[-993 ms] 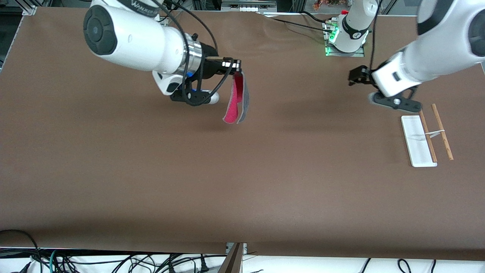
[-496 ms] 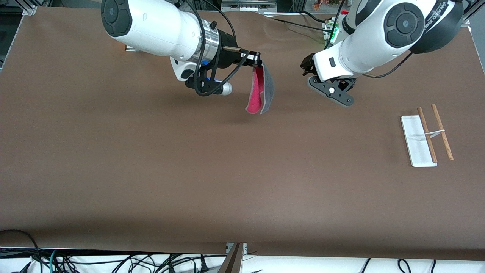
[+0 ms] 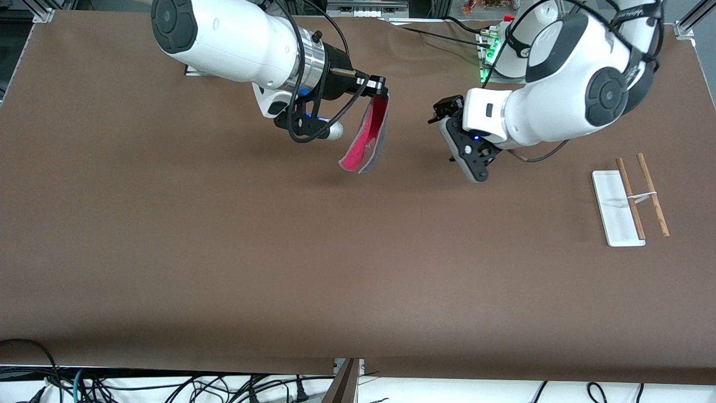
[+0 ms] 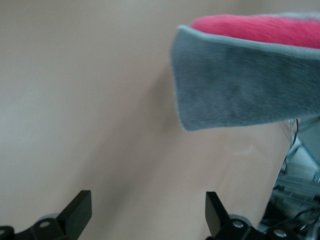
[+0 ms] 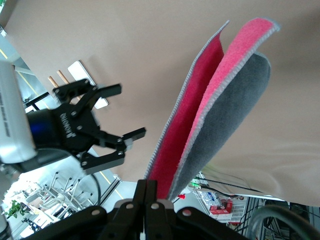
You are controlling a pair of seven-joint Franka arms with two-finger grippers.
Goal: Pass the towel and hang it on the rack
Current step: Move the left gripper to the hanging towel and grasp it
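My right gripper is shut on the top edge of the towel, which hangs folded in the air over the table's middle, pink-red side and dark grey side both showing. In the right wrist view the shut fingers pinch the towel. My left gripper is open and empty, level with the towel and a short gap from it. Its fingers stand wide apart, with the towel ahead of them. The rack stands toward the left arm's end of the table.
The brown table is bare nearer the front camera. The left arm's base with a green light stands at the table's edge. The right wrist view also shows the left gripper and the rack.
My left gripper has swung from near the rack toward the middle and now faces the towel. My right gripper has carried the towel toward the middle; the towel has swung a little.
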